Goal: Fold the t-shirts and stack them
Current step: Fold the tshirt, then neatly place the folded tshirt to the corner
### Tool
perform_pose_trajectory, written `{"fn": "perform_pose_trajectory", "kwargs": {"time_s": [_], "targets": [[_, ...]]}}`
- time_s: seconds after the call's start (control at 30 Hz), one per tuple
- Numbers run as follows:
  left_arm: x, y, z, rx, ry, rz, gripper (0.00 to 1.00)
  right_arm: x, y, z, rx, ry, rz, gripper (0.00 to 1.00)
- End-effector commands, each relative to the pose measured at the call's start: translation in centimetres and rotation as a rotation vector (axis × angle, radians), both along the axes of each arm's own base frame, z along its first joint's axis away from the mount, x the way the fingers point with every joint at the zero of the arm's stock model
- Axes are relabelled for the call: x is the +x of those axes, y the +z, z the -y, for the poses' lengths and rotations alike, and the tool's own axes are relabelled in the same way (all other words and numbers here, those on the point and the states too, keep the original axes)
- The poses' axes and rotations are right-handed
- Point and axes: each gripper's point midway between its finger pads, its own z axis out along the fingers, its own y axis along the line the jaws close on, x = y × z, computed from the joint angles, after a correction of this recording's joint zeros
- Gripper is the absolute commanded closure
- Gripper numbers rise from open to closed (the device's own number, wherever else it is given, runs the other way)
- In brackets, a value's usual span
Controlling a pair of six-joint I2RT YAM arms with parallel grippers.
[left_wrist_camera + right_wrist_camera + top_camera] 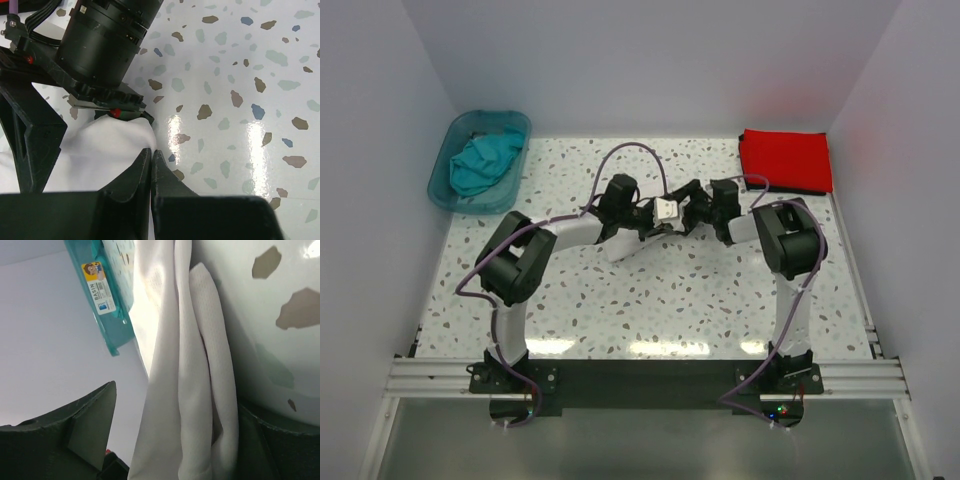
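Right gripper [176,405]: jaws spread, white t-shirt [165,330] draped between them. Left gripper [151,165]: jaws pressed together beside it. Soft, limp; I'd pinch the folds.

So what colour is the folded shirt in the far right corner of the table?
Bright red. The folded t-shirt shows best in the top external view.

Looks like a robotics lab test cell: white walls [650,70] closing in a speckled table [650,290], a pair of black robot arms [515,265] mounted on an aluminium rail [440,376] at the near edge, purple cables [632,148] looping loose, a teal plastic tub [439,170] in a corner.
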Motion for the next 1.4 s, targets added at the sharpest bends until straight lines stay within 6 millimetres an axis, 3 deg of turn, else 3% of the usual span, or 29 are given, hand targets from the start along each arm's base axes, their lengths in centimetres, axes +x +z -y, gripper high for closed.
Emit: {"fn": "perform_pose_trajectory", "kwargs": {"time_s": [0.0, 0.23, 0.33, 0.37, 0.43, 0.47, 0.53, 0.6, 0.67, 0.7, 0.73, 0.77, 0.83, 0.93, 1.2, 1.27, 1.33, 1.37], "targets": [[0.2, 2.3, 0.6, -0.052, -0.033, 0.015, 1.00, -1.6, -7.9, 1.9, -0.103, -0.105, -0.249, 0.22], [0.3, 2.1, 0.7, -0.050, -0.044, 0.008, 1.00, -1.7, -9.5, 2.9, -0.184, -0.127, -0.265, 0.41], [0.3, 1.9, 0.6, -0.041, -0.048, 0.005, 0.98, -1.4, -9.5, 3.1, -0.223, -0.102, -0.235, 0.65], [0.2, 2.1, 0.6, -0.042, -0.048, 0.002, 0.86, -0.7, -9.0, 3.0, -0.250, -0.077, -0.187, 0.83], [0.4, 2.3, 0.2, -0.040, -0.037, -0.007, 0.71, -0.6, -8.9, 3.2, -0.297, -0.040, -0.174, 0.95], [0.6, 2.8, -0.1, -0.043, -0.023, -0.010, 0.62, 0.4, -7.9, 3.3, -0.326, -0.009, -0.112, 1.00], [1.1, 3.8, -1.4, -0.044, 0.015, -0.032, 0.53, 1.6, -6.6, 3.8, -0.393, 0.053, -0.031, 1.00], [1.2, 3.9, -2.7, -0.035, 0.057, -0.103, 0.50, 1.3, -6.0, 4.6, -0.480, 0.119, -0.022, 1.00], [2.2, 5.0, -4.4, -0.044, 0.118, -0.140, 0.46, 2.7, -4.2, 5.4, -0.586, 0.186, 0.089, 1.00], [2.1, 4.7, -5.2, -0.026, 0.146, -0.186, 0.45, 2.3, -4.0, 6.0, -0.640, 0.221, 0.077, 1.00], [2.5, 4.7, -6.2, -0.025, 0.178, -0.205, 0.44, 2.6, -3.7, 6.6, -0.692, 0.240, 0.095, 1.00], [2.7, 5.1, -6.7, -0.027, 0.199, -0.217, 0.43, 4.1, -2.1, 6.9, -0.758, 0.284, 0.186, 1.00], [2.7, 4.8, -7.8, -0.010, 0.227, -0.253, 0.41, 4.5, -2.0, 8.4, -0.862, 0.311, 0.182, 1.00], [2.9, 4.9, -8.9, 0.000, 0.265, -0.258, 0.39, 6.9, 0.6, 9.7, -1.002, 0.368, 0.300, 1.00], [2.6, 4.3, -9.6, 0.014, 0.285, -0.269, 0.31, 10.2, 3.9, 14.4, -1.166, 0.357, 0.362, 1.00], [2.6, 4.1, -9.7, 0.016, 0.289, -0.275, 0.18, 10.8, 4.8, 15.4, -1.196, 0.354, 0.371, 1.00], [2.7, 4.0, -9.8, 0.018, 0.297, -0.274, 0.13, 11.7, 6.0, 16.8, -1.233, 0.338, 0.394, 1.00], [2.7, 4.0, -9.8, 0.018, 0.300, -0.273, 0.04, 12.0, 6.4, 17.5, -1.258, 0.323, 0.391, 1.00]]}}
